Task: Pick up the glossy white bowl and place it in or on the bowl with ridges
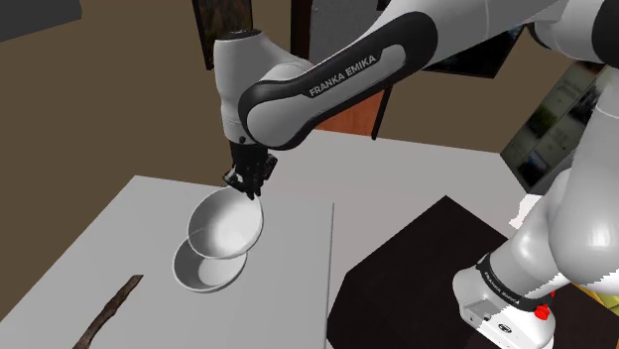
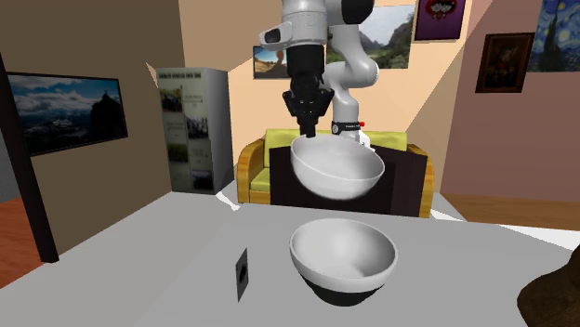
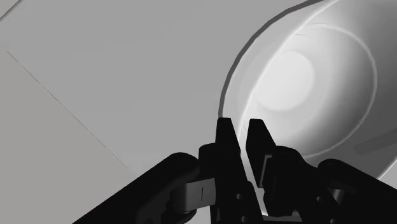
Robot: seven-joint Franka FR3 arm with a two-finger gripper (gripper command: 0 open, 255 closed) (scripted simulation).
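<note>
My gripper [image 1: 246, 184] is shut on the far rim of a glossy white bowl [image 1: 226, 226] and holds it in the air, tilted a little. Directly below it a second white bowl [image 1: 203, 273] stands on the grey table [image 1: 89, 248]. In the second exterior view the held bowl [image 2: 336, 167] hangs from the gripper [image 2: 309, 125] a clear gap above the lower bowl [image 2: 342, 255], which is upright and casts a dark shadow at its base. In the wrist view the two fingers of the gripper [image 3: 242, 130] pinch the thin rim of the bowl [image 3: 299, 83].
A dark, thin stick-like object [image 1: 109, 309] lies near the table's front left corner. A small dark card [image 2: 242, 274] stands on the table beside the lower bowl. The arm's dark stand [image 1: 417, 268] is at the shoulder view's lower right. A yellow sofa [image 2: 253, 167] sits behind.
</note>
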